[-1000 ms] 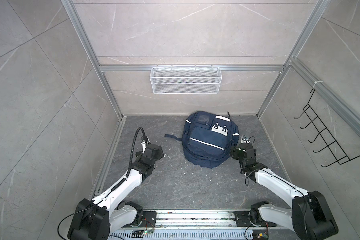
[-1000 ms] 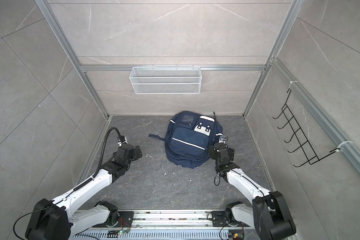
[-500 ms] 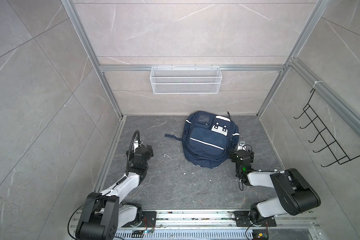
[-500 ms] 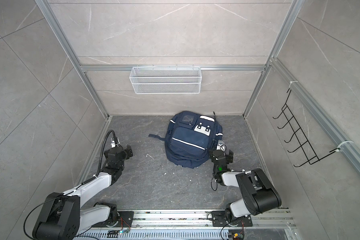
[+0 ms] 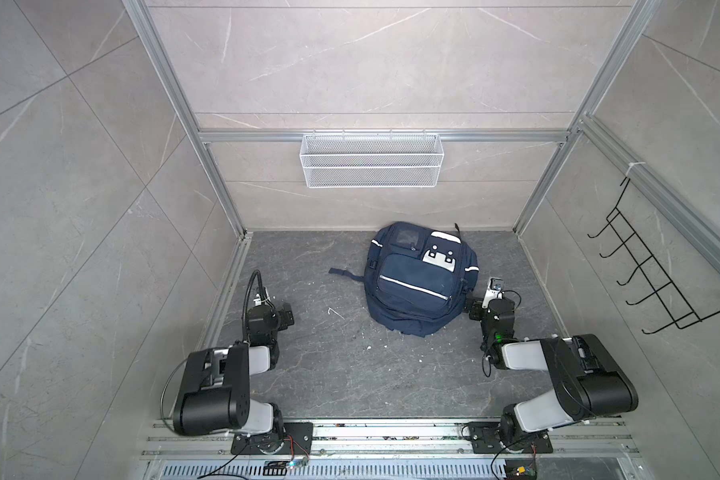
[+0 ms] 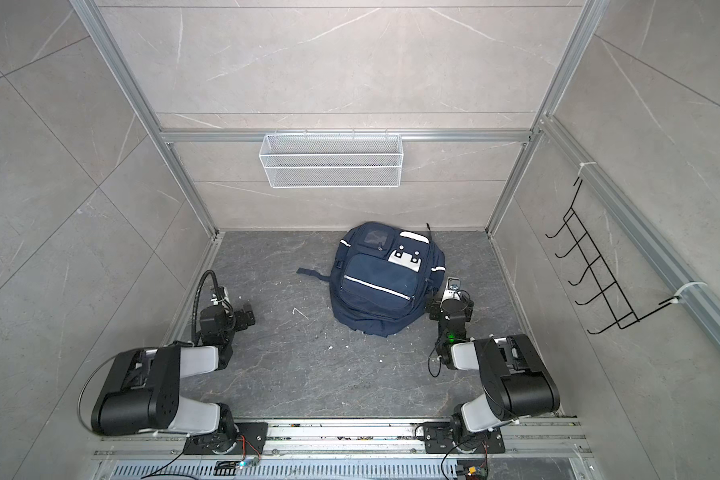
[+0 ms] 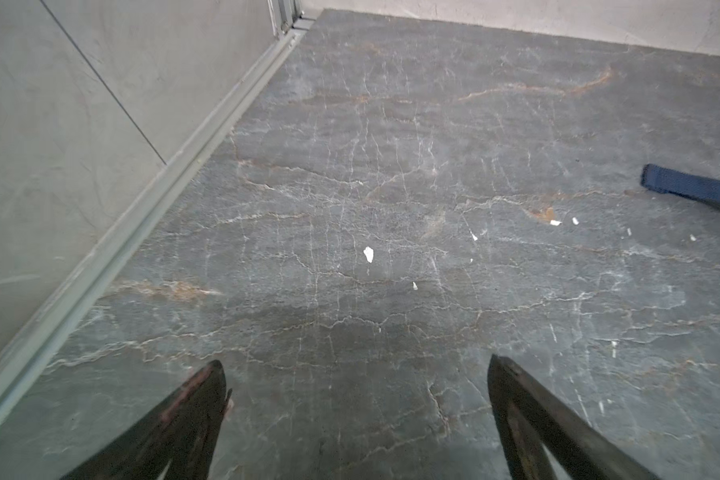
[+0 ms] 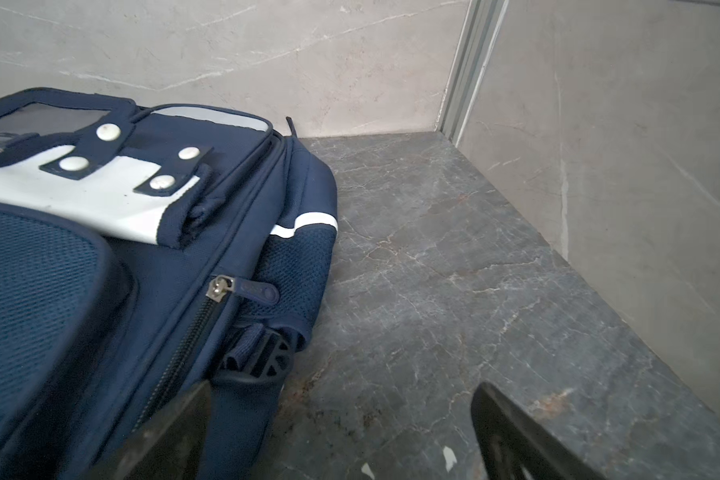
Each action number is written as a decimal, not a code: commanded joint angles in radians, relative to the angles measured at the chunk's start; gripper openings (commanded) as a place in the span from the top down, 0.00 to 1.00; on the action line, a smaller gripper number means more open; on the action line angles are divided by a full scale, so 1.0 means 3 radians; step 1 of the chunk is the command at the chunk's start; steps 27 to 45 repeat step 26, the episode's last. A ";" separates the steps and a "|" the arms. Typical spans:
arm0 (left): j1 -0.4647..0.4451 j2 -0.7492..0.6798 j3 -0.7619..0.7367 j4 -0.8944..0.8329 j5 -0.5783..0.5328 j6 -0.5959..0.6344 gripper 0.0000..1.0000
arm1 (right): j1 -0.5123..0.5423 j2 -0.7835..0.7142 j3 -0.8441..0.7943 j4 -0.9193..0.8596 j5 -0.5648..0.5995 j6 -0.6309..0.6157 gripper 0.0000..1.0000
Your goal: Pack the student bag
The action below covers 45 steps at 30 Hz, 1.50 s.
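Note:
The student bag, a navy backpack with a white patch and silver stripes, lies front-up on the dark floor near the back wall, with its zips shut. A strap trails out to its left. My left gripper sits low over bare floor, well left of the bag, open and empty. Just off the bag's right side my right gripper is also open and empty. One of its fingers is close to the bag's edge, and I cannot tell whether it touches. A zip pull shows ahead of it.
A white wire basket hangs on the back wall. A black hook rack is on the right wall. Aluminium frame rails run along the floor edges. Small white flecks dot the floor. Both arms are folded low by their bases at the front.
Both arms have folded back toward their bases. The left gripper drew back and to the left, away from the bag, and the right one shifted only slightly beside it. Both stayed open.

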 commanded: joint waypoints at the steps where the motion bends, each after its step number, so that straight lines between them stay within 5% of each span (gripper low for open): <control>1: 0.0024 0.0025 0.0132 0.0239 0.0356 0.0034 0.01 | -0.0008 0.0030 -0.0004 0.0109 -0.0078 0.0039 0.01; 11: -0.0136 0.0054 0.0167 0.0226 0.0098 0.0137 0.00 | -0.0008 0.0033 -0.0028 0.0174 -0.0036 0.0013 0.00; 45: -0.0140 0.0053 0.0159 0.0234 0.0098 0.0136 0.00 | -0.0005 0.0034 -0.0016 0.0152 -0.0134 -0.0018 0.00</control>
